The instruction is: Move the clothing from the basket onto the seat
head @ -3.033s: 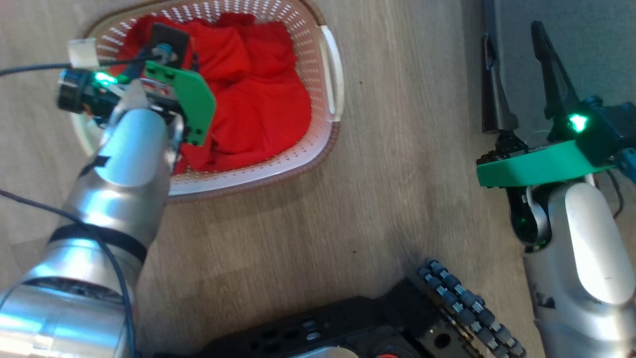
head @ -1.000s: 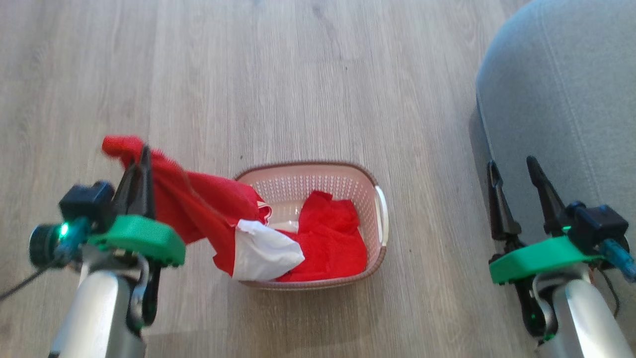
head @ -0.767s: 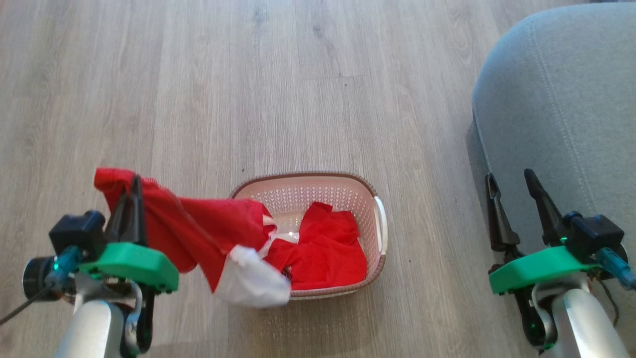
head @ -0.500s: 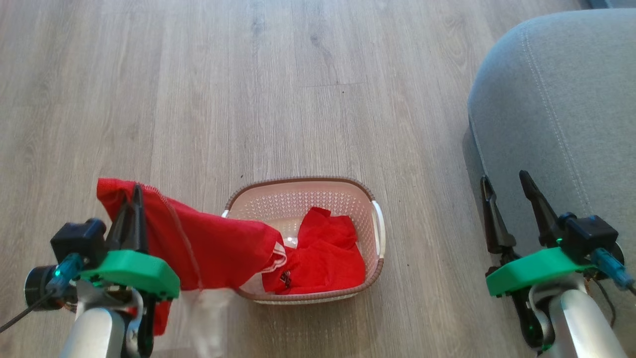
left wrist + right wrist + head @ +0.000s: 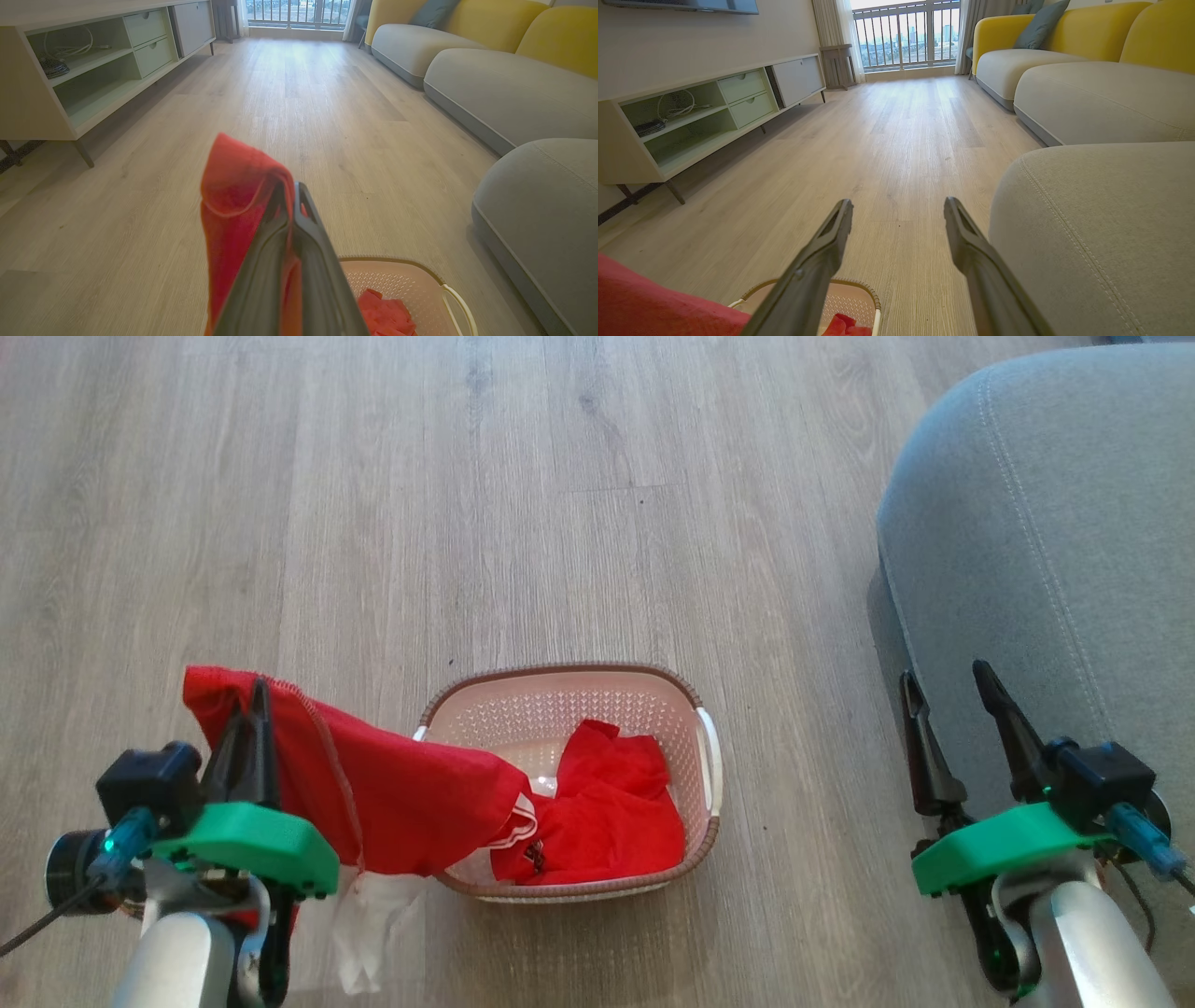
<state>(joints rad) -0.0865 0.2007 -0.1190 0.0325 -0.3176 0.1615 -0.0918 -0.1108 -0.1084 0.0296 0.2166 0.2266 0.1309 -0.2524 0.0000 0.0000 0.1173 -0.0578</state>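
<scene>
The left claw (image 5: 254, 695) is clenched on a red white-sleeved garment (image 5: 411, 798), which drapes toward 4 o'clock over the basket (image 5: 560, 670) rim. A plain red garment (image 5: 616, 807) lies inside. The right claw (image 5: 942, 672), released, hovers at the 7 o'clock edge of the seat (image 5: 1055, 523).

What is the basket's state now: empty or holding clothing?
Not empty. A plain red garment lies inside the basket; the shut left gripper holds the white-sleeved garment lifted, partly over the rim.

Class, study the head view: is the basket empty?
No, a red garment lies crumpled inside the basket, against its right side.
</scene>
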